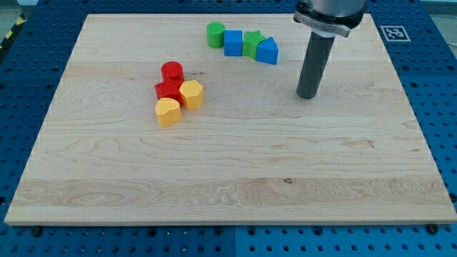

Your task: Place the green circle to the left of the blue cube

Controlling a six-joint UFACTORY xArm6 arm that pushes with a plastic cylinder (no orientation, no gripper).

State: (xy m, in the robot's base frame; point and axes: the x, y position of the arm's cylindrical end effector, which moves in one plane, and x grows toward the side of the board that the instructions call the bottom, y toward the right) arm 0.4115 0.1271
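Observation:
The green circle [215,34] sits near the view's top, touching the left side of the blue cube [233,43]. A green star [252,42] lies right of the cube, and a blue pentagon-like block [268,51] touches the star's right side. My tip [308,96] rests on the board to the right of and below this row, apart from every block.
A cluster lies at the view's left centre: a red cylinder [172,71], a red star-like block [168,91], a yellow hexagon [191,94] and a yellow heart-like block [168,112]. The wooden board [228,178] ends at blue perforated table edges.

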